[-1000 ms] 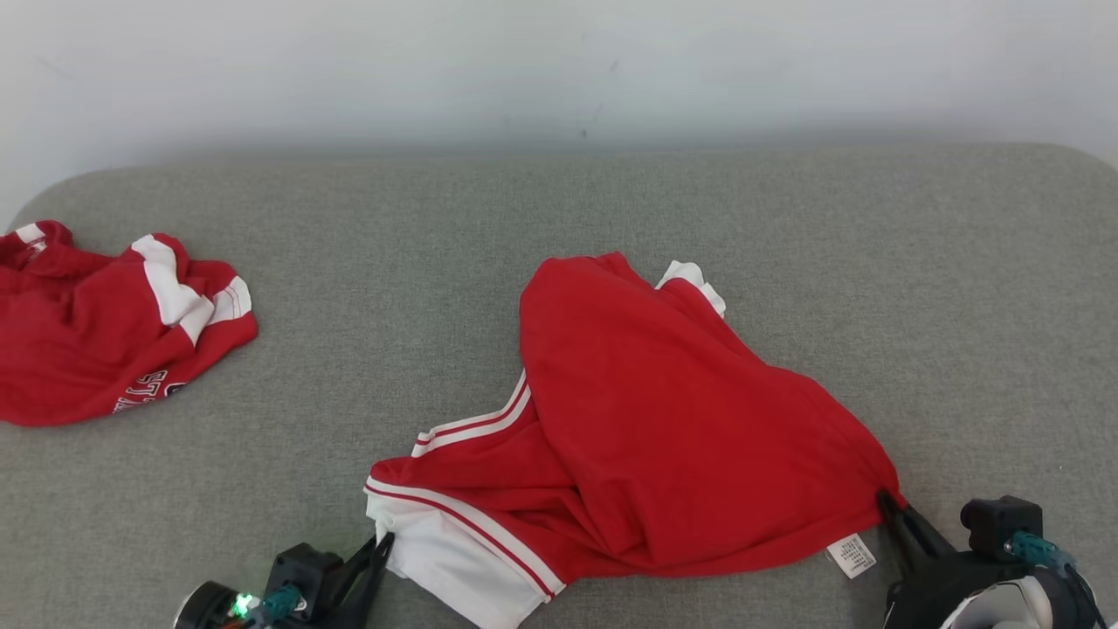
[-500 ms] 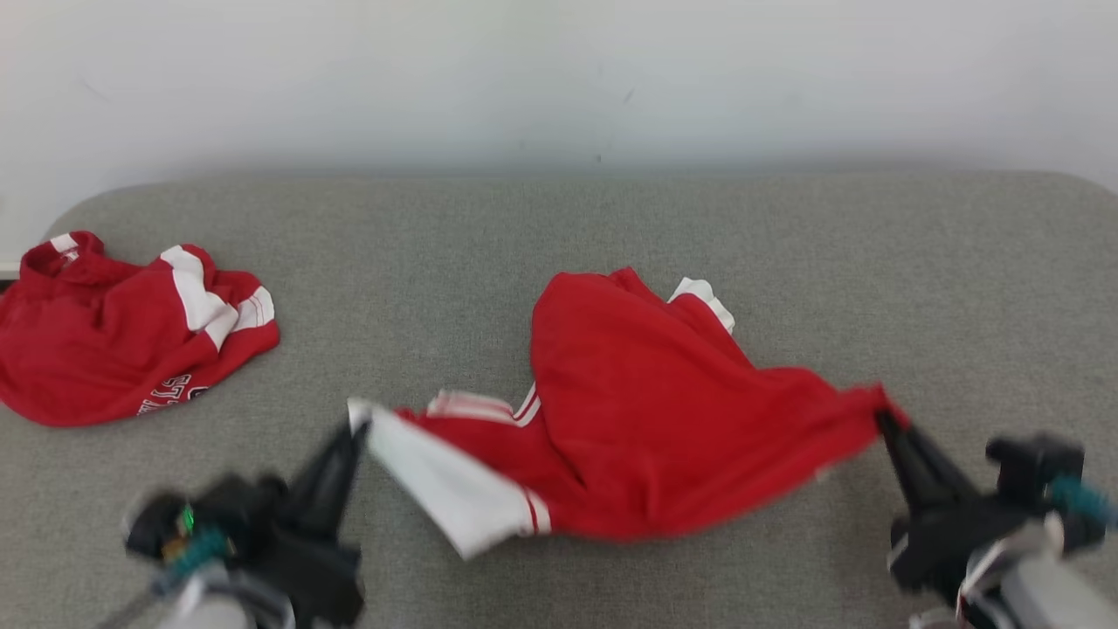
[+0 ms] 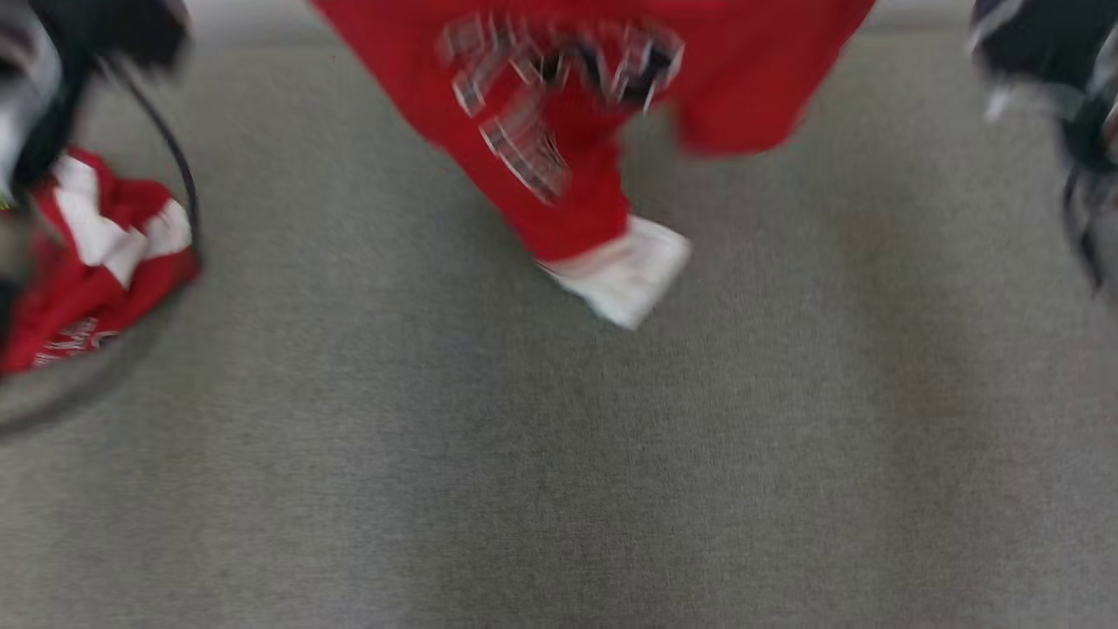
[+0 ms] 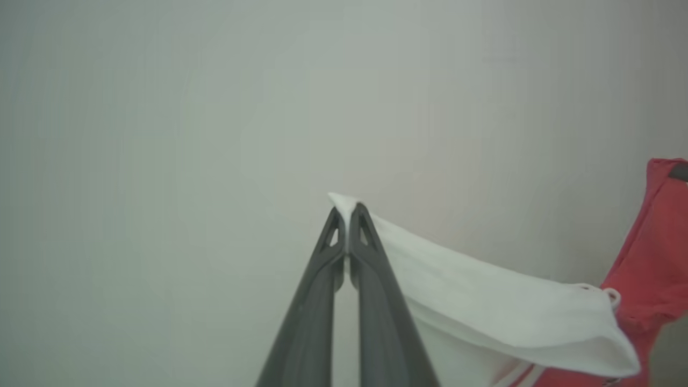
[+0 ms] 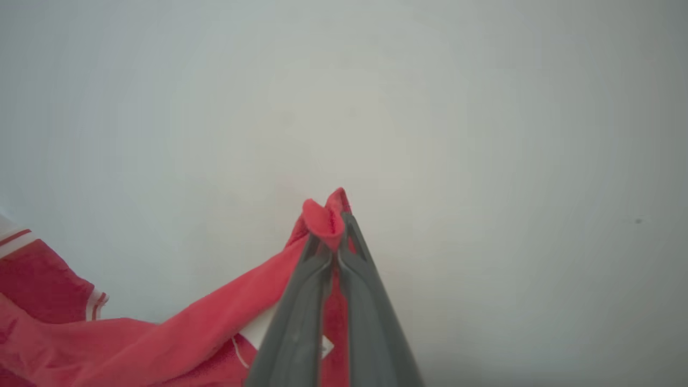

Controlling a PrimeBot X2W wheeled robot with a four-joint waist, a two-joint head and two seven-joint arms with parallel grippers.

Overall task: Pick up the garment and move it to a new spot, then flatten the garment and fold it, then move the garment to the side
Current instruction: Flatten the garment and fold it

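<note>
Garment (image 3: 559, 131): red, hangs blurred above grey pad (image 3: 611, 480) | left gripper (image 4: 345, 212): pinching its white edge | right gripper (image 5: 330, 228): pinching a red corner | other shirt (image 3: 96, 271): far left

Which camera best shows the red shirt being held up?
The head view: the shirt hangs spread, print and white cuff visible, though blurred. The left wrist view shows its white edge pinched by the left gripper; the right wrist view, a red corner in the right gripper.
</note>
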